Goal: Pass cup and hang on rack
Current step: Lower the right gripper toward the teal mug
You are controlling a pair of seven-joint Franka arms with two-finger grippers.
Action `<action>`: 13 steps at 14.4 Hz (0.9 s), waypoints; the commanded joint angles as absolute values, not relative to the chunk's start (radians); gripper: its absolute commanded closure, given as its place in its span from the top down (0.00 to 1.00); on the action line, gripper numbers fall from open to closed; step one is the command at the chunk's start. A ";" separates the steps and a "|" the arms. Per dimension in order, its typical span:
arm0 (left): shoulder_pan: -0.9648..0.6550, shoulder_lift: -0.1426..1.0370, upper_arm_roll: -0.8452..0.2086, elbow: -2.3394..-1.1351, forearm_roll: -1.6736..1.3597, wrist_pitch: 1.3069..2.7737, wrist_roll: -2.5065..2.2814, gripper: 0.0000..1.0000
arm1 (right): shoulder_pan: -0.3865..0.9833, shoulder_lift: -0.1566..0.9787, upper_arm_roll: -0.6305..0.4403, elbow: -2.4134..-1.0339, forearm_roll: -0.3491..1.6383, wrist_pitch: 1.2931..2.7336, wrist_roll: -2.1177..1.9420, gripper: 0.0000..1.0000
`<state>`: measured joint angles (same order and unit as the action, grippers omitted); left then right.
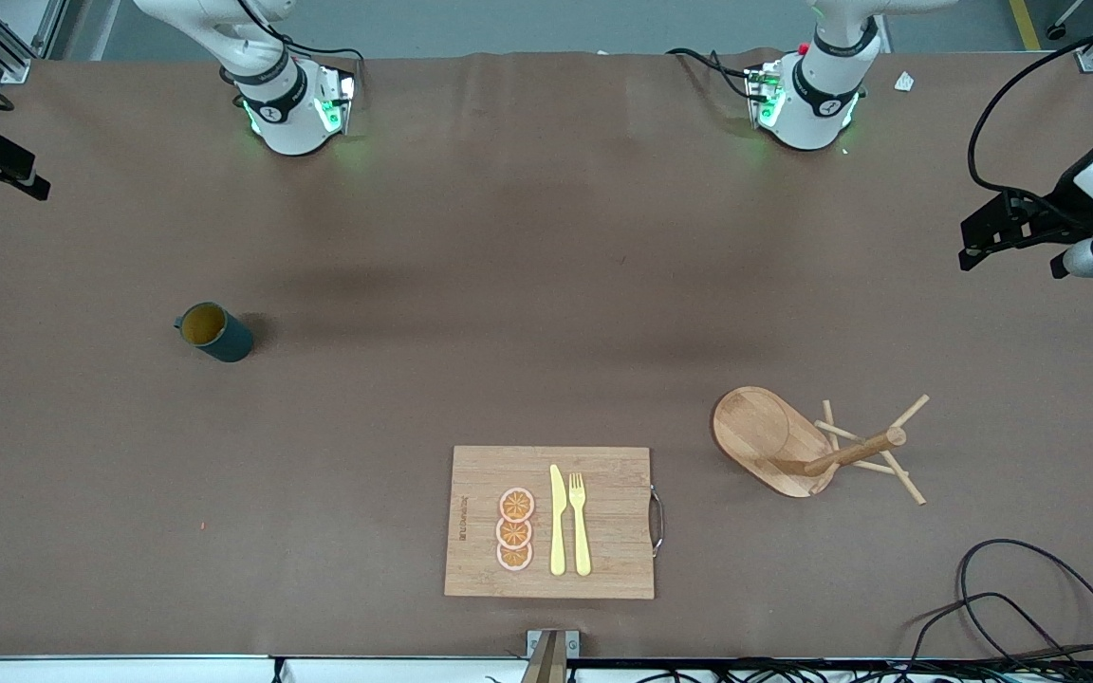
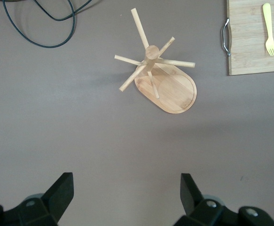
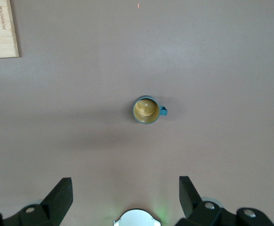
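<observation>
Standing upright on the brown counter [image 1: 509,285] toward the right arm's end, the cup [image 1: 215,332] shows its tan inside, handle turned toward that end of the counter, nothing touching it. The right gripper [image 3: 125,190] hangs high over the counter with the cup in sight below, fingers [image 3: 61,193] spread wide and empty. Over at the left arm's end, the rack [image 1: 807,444] stands on its oval base, pegs fanning out from the post. The left gripper [image 2: 126,188] hovers high above the bare counter near it, fingers [image 2: 189,190] parted, gripping nothing. Between the two, nearer the front camera, lies a cutting board [image 1: 551,522] carrying a yellow knife [image 1: 557,522], a fork [image 1: 580,524] and three orange slices [image 1: 515,529].
</observation>
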<state>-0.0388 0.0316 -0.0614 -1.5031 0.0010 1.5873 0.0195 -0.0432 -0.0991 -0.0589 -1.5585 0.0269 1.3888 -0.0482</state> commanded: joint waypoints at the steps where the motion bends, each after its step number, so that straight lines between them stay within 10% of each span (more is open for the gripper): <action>1: -0.035 0.031 -0.064 -1.494 0.021 1.588 0.035 1.00 | -0.055 -0.060 -0.058 -1.562 0.041 1.390 -0.035 1.00; 6: -0.035 0.031 -0.064 -1.494 0.021 1.588 0.035 1.00 | -0.071 0.113 -0.057 -1.542 0.035 1.466 -0.064 1.00; 13: -0.037 0.031 -0.064 -1.494 0.021 1.588 0.035 1.00 | -0.113 0.112 -0.055 -1.846 0.048 1.756 -0.423 1.00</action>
